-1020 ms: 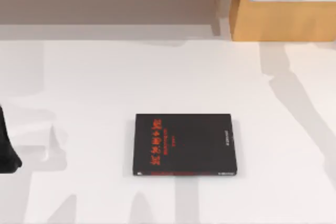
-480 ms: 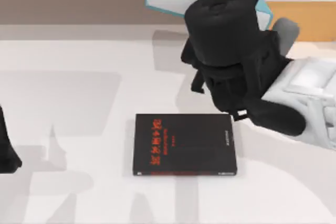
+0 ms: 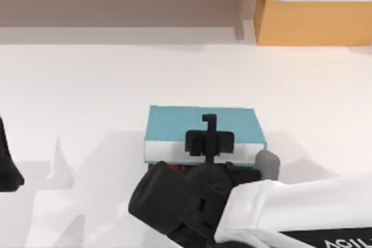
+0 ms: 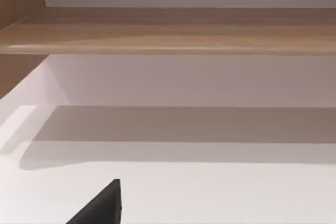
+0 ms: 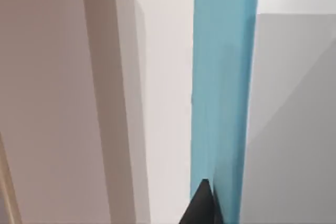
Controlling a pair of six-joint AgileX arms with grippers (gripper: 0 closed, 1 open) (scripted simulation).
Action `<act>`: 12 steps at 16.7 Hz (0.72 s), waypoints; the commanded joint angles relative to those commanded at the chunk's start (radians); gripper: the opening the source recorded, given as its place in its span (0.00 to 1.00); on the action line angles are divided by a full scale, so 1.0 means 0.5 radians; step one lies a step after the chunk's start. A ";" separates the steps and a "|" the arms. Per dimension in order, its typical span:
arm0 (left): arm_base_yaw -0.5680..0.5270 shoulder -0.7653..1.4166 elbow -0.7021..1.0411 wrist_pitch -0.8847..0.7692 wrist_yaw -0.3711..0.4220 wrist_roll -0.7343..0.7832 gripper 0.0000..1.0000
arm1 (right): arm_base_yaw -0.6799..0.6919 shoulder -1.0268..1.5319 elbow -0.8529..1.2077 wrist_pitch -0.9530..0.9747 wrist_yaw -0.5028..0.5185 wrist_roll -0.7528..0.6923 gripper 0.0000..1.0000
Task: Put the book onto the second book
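Step in hand: the right arm, coming in from the lower right of the top view, holds the book (image 3: 203,123) over the second book (image 3: 174,169), at the centre of the white desk (image 3: 87,74).
Right tool (image 3: 209,142): clamped on the near, white page edge of the book, one finger lying across the teal cover; in the right wrist view the teal cover (image 5: 220,77) runs away from a dark fingertip (image 5: 202,203).
Book: teal cover facing up, roughly level, its outline close to that of the black one beneath.
Second book: just a sliver with red lettering shows, just below the teal book's page edge, the rest under the book and the arm.
Contact: I cannot tell whether the two books already touch or a gap remains.
Risk, early release: if the book hangs above the black one when the fingers open, it could drop, bounce or land skewed.
Risk, dragging: the grip is at one edge only, so pulling away before the fingers are fully clear could slide the teal book off, or shove the thin black one along the desk.
Risk, pressing: pushing lower with the lower finger caught between the books could tilt the top one.
Left tool (image 3: 9,172): parked at the left edge of the top view, well apart; whether it is open or closed I cannot tell.
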 joint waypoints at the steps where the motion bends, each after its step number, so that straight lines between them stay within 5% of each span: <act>1: 0.000 0.000 0.000 0.000 0.000 0.000 1.00 | 0.021 0.024 -0.013 -0.016 0.007 0.019 0.00; 12: 0.000 0.000 0.000 0.000 0.000 0.000 1.00 | 0.005 0.055 -0.020 0.025 -0.003 -0.009 0.00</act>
